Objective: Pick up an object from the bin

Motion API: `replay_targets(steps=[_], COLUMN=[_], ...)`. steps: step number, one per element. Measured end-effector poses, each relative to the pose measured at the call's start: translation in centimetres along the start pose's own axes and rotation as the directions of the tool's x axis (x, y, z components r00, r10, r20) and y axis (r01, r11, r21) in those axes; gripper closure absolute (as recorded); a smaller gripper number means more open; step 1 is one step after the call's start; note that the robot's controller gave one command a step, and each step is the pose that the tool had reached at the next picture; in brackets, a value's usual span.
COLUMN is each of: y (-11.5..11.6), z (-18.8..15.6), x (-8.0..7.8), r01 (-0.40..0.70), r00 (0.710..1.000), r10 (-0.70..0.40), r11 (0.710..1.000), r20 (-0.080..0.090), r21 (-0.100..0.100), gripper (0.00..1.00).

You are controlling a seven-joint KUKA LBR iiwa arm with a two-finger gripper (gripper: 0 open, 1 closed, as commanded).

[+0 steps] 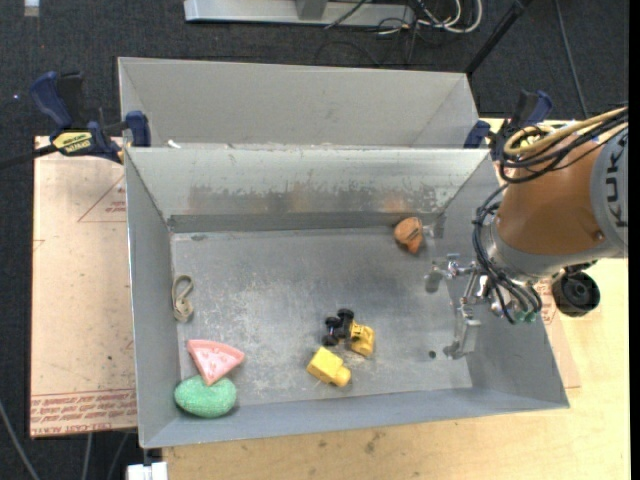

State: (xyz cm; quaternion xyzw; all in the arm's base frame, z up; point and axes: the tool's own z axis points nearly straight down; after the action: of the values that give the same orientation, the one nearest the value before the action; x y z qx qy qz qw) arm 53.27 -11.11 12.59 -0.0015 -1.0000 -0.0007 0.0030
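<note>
My gripper [450, 308] hangs over the right side of the bin floor, close to the right wall. Its two metal fingers stand apart, open, with only bare floor between them. An orange-brown rounded lump [408, 234] lies up and to the left of it, against the back wall. Out to the left sits a small yellow toy vehicle with black wheels [351, 334], and a yellow block [329, 367] lies just in front of that. None of these touches the fingers.
A pink wedge [214, 358] and a green rounded blob [206, 397] lie together in the front left corner. A grey metal loop [183, 298] rests by the left wall. The arm's orange-brown body reaches in over the right rim.
</note>
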Motion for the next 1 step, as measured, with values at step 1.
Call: replay_targets(steps=[1], y=[0.05], z=[-0.46], x=[-0.17], r01=[0.003], r00=[1.0], r10=[-0.003], r11=[1.0], r20=[0.007], r21=[0.001], gripper=[0.0])
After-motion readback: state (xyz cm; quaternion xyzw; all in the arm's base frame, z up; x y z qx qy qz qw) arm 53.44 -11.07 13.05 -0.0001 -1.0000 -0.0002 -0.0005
